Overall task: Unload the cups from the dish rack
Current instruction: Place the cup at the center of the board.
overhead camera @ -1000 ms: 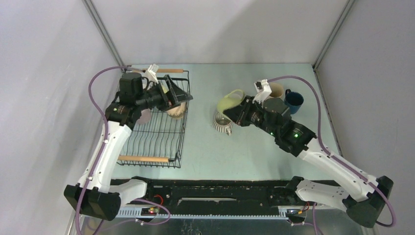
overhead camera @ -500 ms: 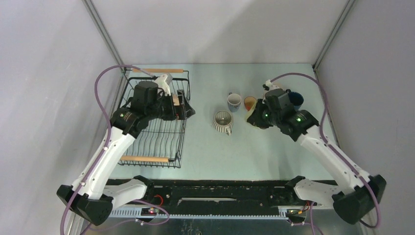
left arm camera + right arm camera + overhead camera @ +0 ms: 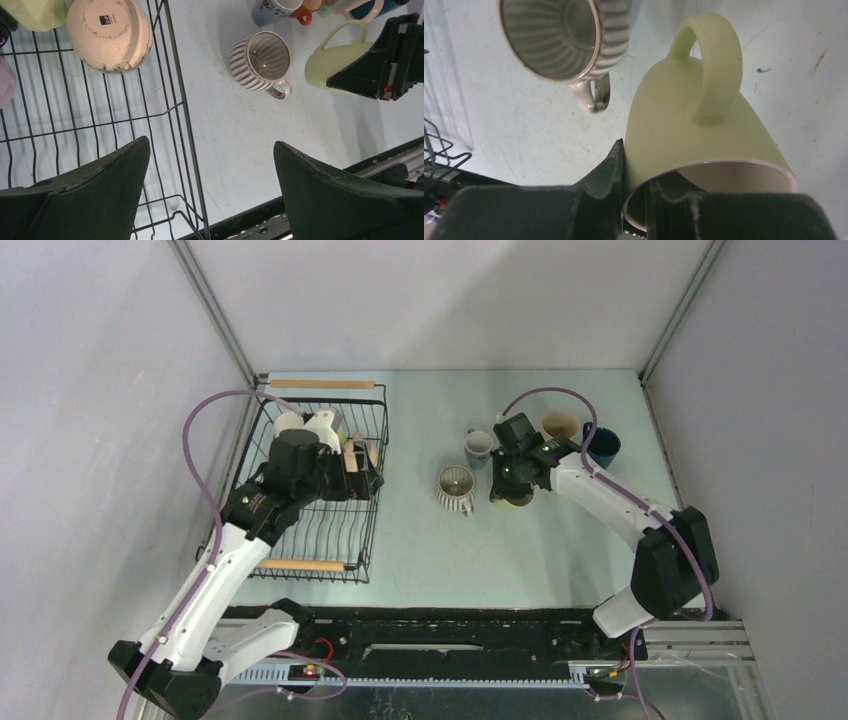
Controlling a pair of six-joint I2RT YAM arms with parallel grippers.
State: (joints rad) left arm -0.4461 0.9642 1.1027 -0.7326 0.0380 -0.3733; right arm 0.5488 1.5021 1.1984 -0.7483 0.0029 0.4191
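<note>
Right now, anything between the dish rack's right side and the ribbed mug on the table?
Nothing: bare tabletop between the dish rack and the ribbed mug, clearest in the left wrist view.

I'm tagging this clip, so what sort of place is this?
Probably a robotics test booth, not a kitchen: two robot arms mounted on a pale table, plain grey walls, a dish rack and mugs.

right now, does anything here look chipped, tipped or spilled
The upturned cream cup in the rack has a rough, dark-specked edge near its base: chipped or dirty, I cannot tell which. Nothing is spilled; the ribbed cup stands upright, and the right hand grips the green cup by its rim.
</note>
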